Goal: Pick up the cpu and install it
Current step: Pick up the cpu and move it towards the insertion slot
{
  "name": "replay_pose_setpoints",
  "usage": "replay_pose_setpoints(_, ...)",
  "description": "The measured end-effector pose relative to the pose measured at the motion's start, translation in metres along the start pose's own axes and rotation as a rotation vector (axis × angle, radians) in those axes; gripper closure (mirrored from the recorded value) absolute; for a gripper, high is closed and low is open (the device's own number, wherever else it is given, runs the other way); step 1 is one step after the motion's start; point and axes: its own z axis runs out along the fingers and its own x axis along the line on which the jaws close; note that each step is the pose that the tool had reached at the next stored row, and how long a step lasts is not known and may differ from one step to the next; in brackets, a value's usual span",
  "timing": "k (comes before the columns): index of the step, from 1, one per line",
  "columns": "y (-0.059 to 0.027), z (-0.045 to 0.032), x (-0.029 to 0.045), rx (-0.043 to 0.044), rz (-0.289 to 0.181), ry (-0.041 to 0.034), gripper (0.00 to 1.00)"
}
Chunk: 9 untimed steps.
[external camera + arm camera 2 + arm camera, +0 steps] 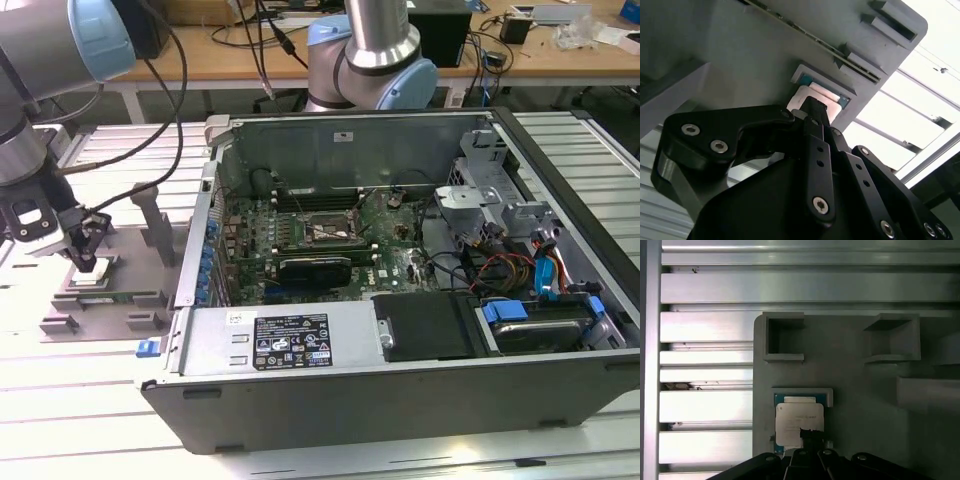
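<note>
The cpu (97, 279) is a small pale square chip lying in a blue-edged nest on the grey fixture plate (135, 275), at the exterior view's left. Both wrist views show its silver top (826, 95) (796, 417) close up. My gripper (86, 262) stands right over it, its dark fingers drawn together into one narrow tip (812, 107) (810, 435) that sits at the chip's edge. I cannot tell whether the tip touches the chip. The open computer case (300, 400) holds the motherboard with its dark socket frame (322, 228) in the middle.
Upright grey blocks (158, 225) rise from the fixture plate beside the gripper, and square pockets (784, 337) lie beyond the chip. The plate rests on a slatted metal table (60, 400). A second arm's base (372, 60) stands behind the case. Cables and drives fill the case's right side.
</note>
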Motion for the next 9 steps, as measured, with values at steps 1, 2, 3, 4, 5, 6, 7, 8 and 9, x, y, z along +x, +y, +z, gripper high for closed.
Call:
replay_pose_setpoints(1, 0.0, 0.0011, 0.0007, -0.0001, 0.0, 0.0001, 0.89)
replay_pose_setpoints(2, 0.0001, 0.0019, 0.0011, -0.0002, 0.0, 0.0001, 0.89)
replay_pose_setpoints(3, 0.0001, 0.0028, 0.0016, -0.0003, 0.0, -0.0001, 0.89)
replay_pose_setpoints(4, 0.0, 0.0032, 0.0018, -0.0003, 0.0, -0.0001, 0.89)
replay_pose_setpoints(5, 0.0, 0.0045, 0.0025, -0.0003, 0.0, -0.0001, 0.89)
replay_pose_setpoints(6, 0.0003, 0.0056, 0.0034, -0.0002, 0.0, 0.0, 0.89)
replay_pose_setpoints(7, 0.0007, 0.0062, 0.0043, -0.0003, 0.0, 0.0, 0.89)
replay_pose_setpoints(8, 0.0009, 0.0068, 0.005, -0.0004, 0.0, -0.0002, 0.89)
replay_pose_setpoints(9, 0.0009, 0.0067, 0.0051, -0.0002, 0.0, 0.0, 0.89)
